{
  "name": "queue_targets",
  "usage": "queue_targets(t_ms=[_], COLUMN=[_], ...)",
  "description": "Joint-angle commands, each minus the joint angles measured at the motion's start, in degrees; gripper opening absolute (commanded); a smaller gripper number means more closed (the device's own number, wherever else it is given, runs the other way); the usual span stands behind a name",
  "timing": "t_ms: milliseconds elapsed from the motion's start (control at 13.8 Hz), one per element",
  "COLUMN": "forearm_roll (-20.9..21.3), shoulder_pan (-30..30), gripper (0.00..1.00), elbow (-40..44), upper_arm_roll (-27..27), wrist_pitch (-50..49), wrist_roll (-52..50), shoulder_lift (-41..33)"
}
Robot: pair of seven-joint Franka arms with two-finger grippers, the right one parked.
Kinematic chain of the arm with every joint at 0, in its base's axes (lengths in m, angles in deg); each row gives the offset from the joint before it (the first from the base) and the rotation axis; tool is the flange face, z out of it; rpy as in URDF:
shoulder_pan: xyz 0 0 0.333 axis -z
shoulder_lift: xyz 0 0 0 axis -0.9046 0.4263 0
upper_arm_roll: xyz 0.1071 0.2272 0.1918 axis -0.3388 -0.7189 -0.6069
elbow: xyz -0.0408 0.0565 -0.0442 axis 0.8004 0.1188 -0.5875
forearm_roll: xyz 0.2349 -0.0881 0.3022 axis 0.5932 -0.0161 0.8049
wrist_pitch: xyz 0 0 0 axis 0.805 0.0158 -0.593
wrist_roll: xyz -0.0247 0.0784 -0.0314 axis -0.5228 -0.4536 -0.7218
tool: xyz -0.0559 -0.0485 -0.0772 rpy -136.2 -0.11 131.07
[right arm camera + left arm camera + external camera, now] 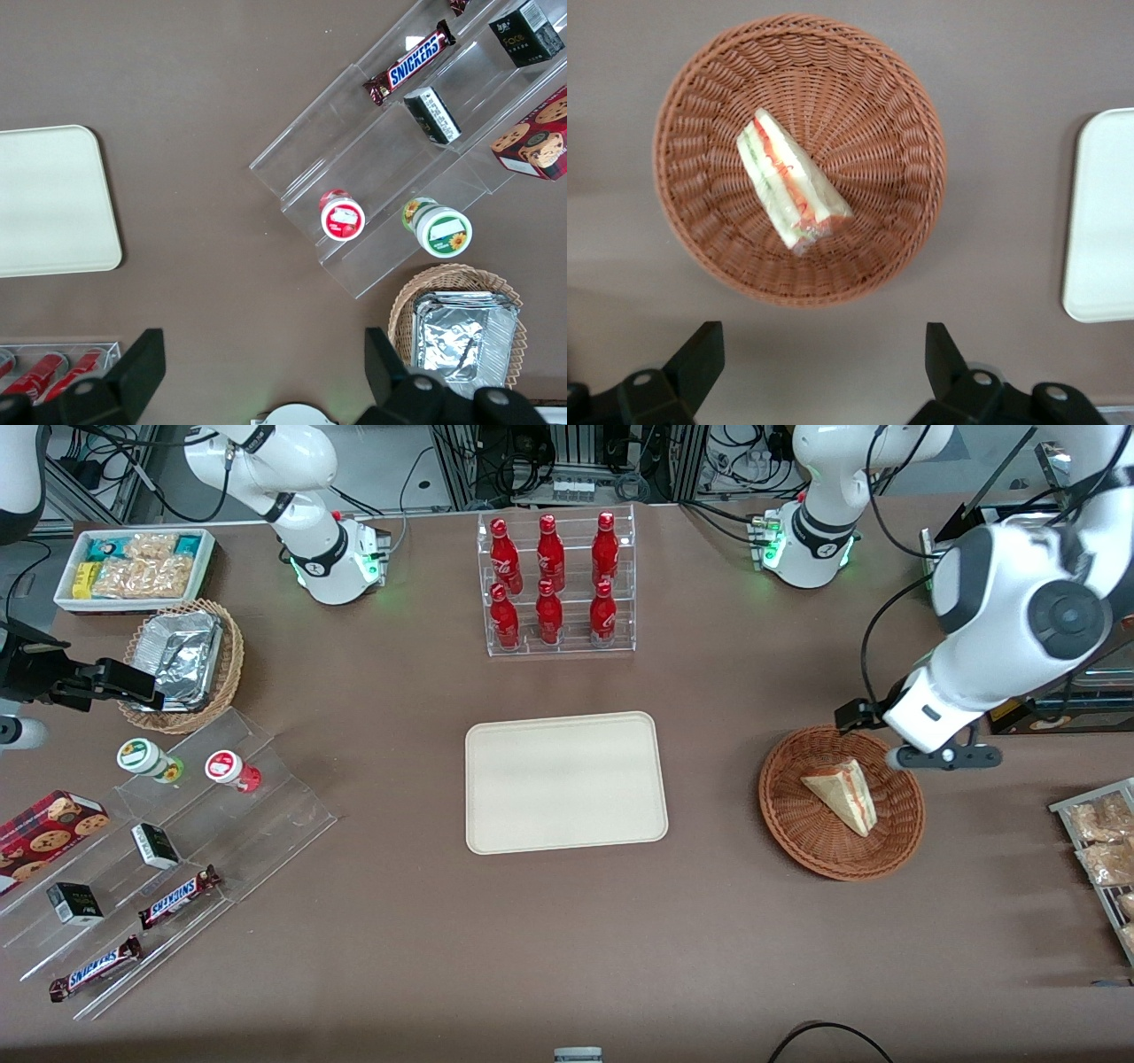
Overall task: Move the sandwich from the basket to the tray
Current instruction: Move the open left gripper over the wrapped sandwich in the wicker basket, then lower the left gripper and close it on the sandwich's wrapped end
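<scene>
Sandwich (842,793): triangular wedge lying flat inside the basket, near its middle; red, orange and green filling shows along the cut edge (788,181).
Basket (797,824): round reddish-brown wicker bowl resting on the desk, toward the working arm's end; it holds only the sandwich.
Hand (819,359): released, fingers spread wide, grasping nothing; it hangs above the desk just beside the basket rim, farther from the front camera than the sandwich, and touches neither.
Left arm (992,638): reaches down over the basket edge farthest from the front camera.
Tray (565,782): flat cream-beige rectangle at mid-desk, well apart from the basket, nothing on it.
Desk (567,939): brown surface carrying all items.
Bottle rack (556,584): clear stand of six red bottles, farther from the front camera than the tray.
</scene>
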Motion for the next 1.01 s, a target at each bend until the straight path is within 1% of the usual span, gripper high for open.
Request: queue_targets(t_ms=[0,290,435,580,725,797,942], forearm_roll=[0.6,0.6,0.51,0.51,0.51,0.6,0.6], shoulder_pan=[-0.17,-1.84,-2.1,-2.1,-2.1,-2.1,-2.1], gripper=[1.0,1.0,1.0,1.0,1.0,1.0,1.0], elbow=[-3.57,-4.54,-6.29,-7.7,-7.71,-7.62,-7.62], upper_arm_roll=[-0.13,-0.3,-0.39,-0.39,-0.39,-0.39,-0.31], wrist_pitch=[6.45,9.37,12.34,16.21,19.55,19.74,20.0], wrist_roll=[0.58,-1.26,-8.52,-19.41,-32.75,-36.48,-36.51], shoulder_lift=[1.97,4.0,4.18,5.23,6.28,6.99,7.69])
